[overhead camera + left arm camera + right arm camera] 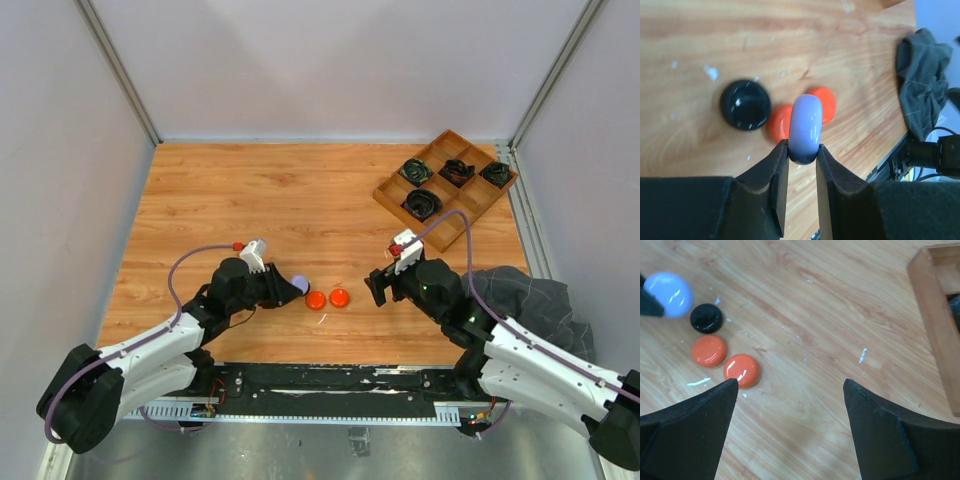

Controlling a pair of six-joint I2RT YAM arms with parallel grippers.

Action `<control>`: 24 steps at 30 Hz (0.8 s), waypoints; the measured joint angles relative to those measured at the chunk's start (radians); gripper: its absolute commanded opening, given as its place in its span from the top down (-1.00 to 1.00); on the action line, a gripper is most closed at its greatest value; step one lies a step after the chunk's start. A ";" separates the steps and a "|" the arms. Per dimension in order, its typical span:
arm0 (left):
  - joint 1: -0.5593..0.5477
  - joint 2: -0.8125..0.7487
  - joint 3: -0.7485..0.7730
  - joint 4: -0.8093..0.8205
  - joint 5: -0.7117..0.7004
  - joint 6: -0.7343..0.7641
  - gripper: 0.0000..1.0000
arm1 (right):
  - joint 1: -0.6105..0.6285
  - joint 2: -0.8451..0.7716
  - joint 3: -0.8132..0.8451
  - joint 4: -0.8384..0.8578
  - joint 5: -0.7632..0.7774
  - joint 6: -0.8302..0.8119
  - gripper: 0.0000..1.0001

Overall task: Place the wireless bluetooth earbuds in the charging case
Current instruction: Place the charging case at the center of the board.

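My left end effector (802, 150) is nearly closed, its two dark padded fingers (777, 180) pinching the lilac case (806, 125) across its thin dimension. The case stands on edge between the tips. It is a smooth, glossy puck with rounded edges, and the lights reflect brightly off its rim. It is lifted clear of the bench (300, 190).

Just beyond it, the black case (745, 105) and the two orange cases (709, 350) (741, 370) lie flat on the wood-grain surface. All three are round, domed and shiny like the lilac one. They sit close together, with the black one nearest the lilac.

My right end effector (790, 385) is spread wide and holds nothing. Its blunt black fingertips (715, 400) hover beside the nearer orange case without touching it.

The earbuds are too small for me to pick out in any view.

At the far right stands a wooden compartment tray (932, 315) holding coiled black cables (421, 205). A crumpled dark cloth (530, 295) lies at the bench's right edge.
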 measured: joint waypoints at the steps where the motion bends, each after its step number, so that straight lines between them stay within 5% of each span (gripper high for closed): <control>1: 0.000 -0.001 0.000 -0.044 0.000 -0.023 0.84 | 0.000 -0.023 -0.015 0.010 0.019 0.002 -0.73; 10: 0.000 -0.009 0.014 -0.320 -0.025 -0.128 0.64 | 0.000 -0.185 -0.097 0.058 0.144 0.020 -0.74; 24: 0.000 0.246 0.132 -0.322 -0.010 -0.123 0.20 | 0.000 -0.239 -0.099 0.061 0.190 0.026 -0.75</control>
